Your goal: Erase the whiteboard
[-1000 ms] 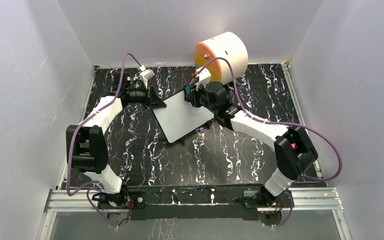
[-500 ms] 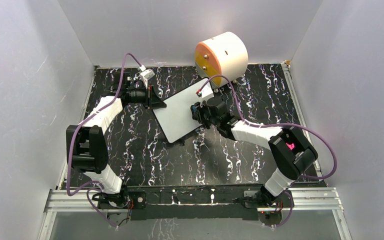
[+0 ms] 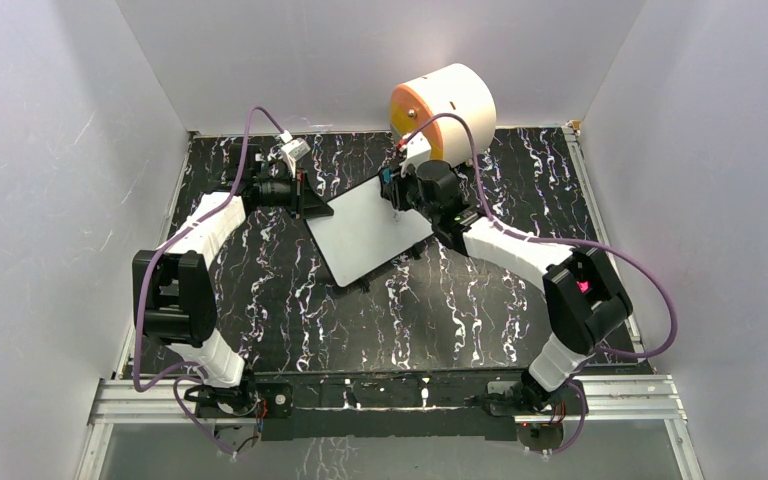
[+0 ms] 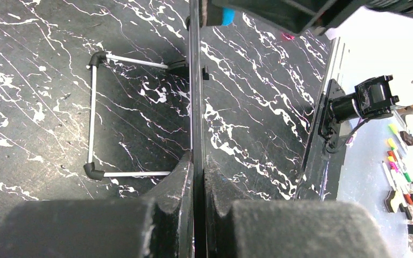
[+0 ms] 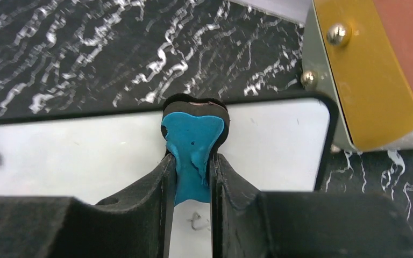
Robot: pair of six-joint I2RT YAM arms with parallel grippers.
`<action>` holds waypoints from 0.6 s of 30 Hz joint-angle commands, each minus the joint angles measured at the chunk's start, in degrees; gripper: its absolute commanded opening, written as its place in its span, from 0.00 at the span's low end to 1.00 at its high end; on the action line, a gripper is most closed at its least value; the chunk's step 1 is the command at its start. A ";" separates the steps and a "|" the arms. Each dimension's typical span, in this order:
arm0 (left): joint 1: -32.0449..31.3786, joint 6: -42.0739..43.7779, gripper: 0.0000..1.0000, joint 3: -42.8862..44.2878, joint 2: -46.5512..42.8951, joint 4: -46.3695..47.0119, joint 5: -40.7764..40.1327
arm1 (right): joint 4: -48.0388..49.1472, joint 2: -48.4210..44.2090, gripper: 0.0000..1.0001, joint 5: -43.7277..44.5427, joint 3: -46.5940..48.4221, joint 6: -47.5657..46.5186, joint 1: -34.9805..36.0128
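The whiteboard (image 3: 360,232) is a small white board with a thin black frame, raised at an angle mid-table. My left gripper (image 3: 312,203) is shut on its left edge; in the left wrist view the board edge (image 4: 195,97) runs between the fingers. My right gripper (image 3: 392,187) is shut on a blue eraser (image 5: 192,145) with a black pad, pressed on the board (image 5: 269,140) near its far edge. A faint dark scribble (image 5: 196,220) shows on the board between the right fingers.
A round cream-and-orange drawer unit (image 3: 445,105) stands at the back, just beyond the board's far corner, with its orange face (image 5: 371,70) close to my right gripper. A wire stand (image 4: 94,115) lies on the black marbled table (image 3: 410,310). White walls enclose the table.
My right gripper slid with the eraser toward me along the board, then back to the far edge near the drawer unit. The left arm and board stayed still.
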 commanded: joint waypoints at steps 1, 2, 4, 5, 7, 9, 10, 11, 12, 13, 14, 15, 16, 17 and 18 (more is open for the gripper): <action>-0.84 1.22 0.00 0.96 0.62 -3.45 2.65 | 1.51 2.12 0.13 0.87 -4.04 -0.28 -0.75; -0.87 1.18 0.00 1.01 0.65 -3.42 2.72 | 1.67 1.97 0.13 0.90 -5.41 0.13 -0.73; -0.83 1.20 0.00 1.17 0.73 -3.53 2.81 | 2.35 1.50 0.13 0.78 -8.62 1.29 -0.74; -0.83 1.21 0.00 1.21 0.77 -3.48 2.85 | 2.74 1.20 0.13 0.66 -10.40 2.18 -0.73; -0.83 1.18 0.00 1.11 0.72 -3.35 2.94 | 3.53 0.57 0.13 -0.96 -14.06 5.31 -0.75; -0.83 0.93 0.00 0.92 0.66 -3.06 3.07 | 5.43 0.04 0.14 -2.34 -17.22 7.57 -0.78; -0.84 0.86 0.00 0.84 0.65 -2.89 3.08 | 6.32 -0.27 0.14 -2.82 -18.45 8.30 -0.78; -0.89 0.80 0.00 0.79 0.63 -2.84 3.04 | 6.67 -0.52 0.14 -3.11 -18.94 8.66 -0.73; -0.95 0.77 0.00 0.74 0.57 -2.84 2.96 | 6.54 -0.86 0.14 -3.20 -18.90 8.89 -0.74; -0.92 0.76 0.00 0.73 0.56 -2.92 2.99 | 6.35 -1.37 0.14 -3.13 -18.45 8.73 -0.80; -0.92 0.77 0.00 0.73 0.57 -3.00 2.92 | 6.24 -1.69 0.14 -2.82 -17.98 8.37 -0.77; -0.92 0.78 0.00 0.73 0.47 -3.09 2.91 | 5.87 -2.12 0.14 -2.22 -16.76 7.93 -0.78; -0.92 0.90 0.00 0.72 0.38 -3.16 2.90 | 5.36 -2.41 0.14 -1.39 -15.53 7.30 -0.85; -0.92 0.93 0.00 0.66 0.29 -3.18 2.80 | 4.69 -2.53 0.14 -0.82 -14.23 6.62 -1.12; -0.92 0.94 0.00 0.65 0.22 -3.18 2.76 | 3.93 -2.65 0.14 -0.50 -12.58 6.12 -1.57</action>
